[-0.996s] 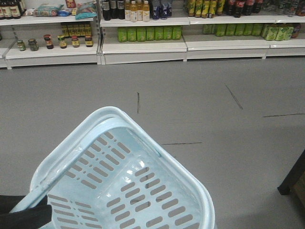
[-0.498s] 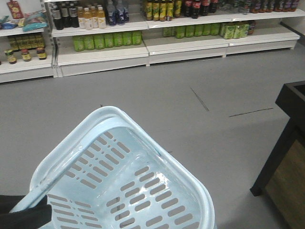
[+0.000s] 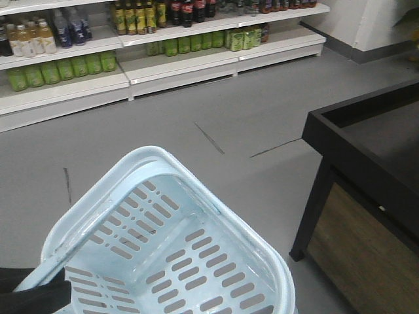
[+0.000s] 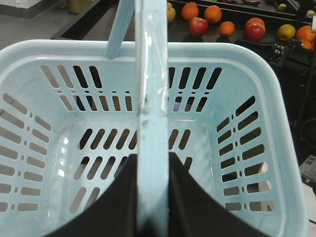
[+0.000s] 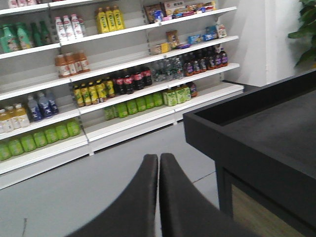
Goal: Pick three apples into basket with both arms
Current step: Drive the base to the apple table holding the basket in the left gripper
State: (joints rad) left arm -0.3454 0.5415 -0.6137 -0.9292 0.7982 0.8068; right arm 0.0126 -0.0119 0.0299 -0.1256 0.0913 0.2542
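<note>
A: What is held nearest the lens?

B: In the left wrist view, the handle (image 4: 150, 74) of the basket (image 4: 276, 98) is clamped by the left gripper (image 4: 153, 160). One black finger is seen on either side of the pale bar. No fruit is seen on the slotted bottom.

A: And the other hand?

B: The right gripper (image 5: 159, 170) is seen with its fingers pressed together. Nothing is held between them.

A: How is the basket laid out?

B: Its long axis is set across the left wrist view. The handle is run over that axis and is pointed away, toward the fruit.

A: Where are the apples found?

B: Beyond the basket's far rim. Two apples (image 4: 197, 25) are made out on a dark surface among oranges (image 4: 213, 13), the second one (image 4: 255, 31) further right. A third cannot be told for certain.

A: Which arm is better placed?

B: In the front view the black table (image 3: 353, 154) is seen off to the right, well apart from the basket, with the shelves (image 3: 183, 62) far behind. The same table is shown on the right of the right wrist view. The free right arm is therefore judged nearer, though a closer approach is likely needed before any apple can be reached.
</note>
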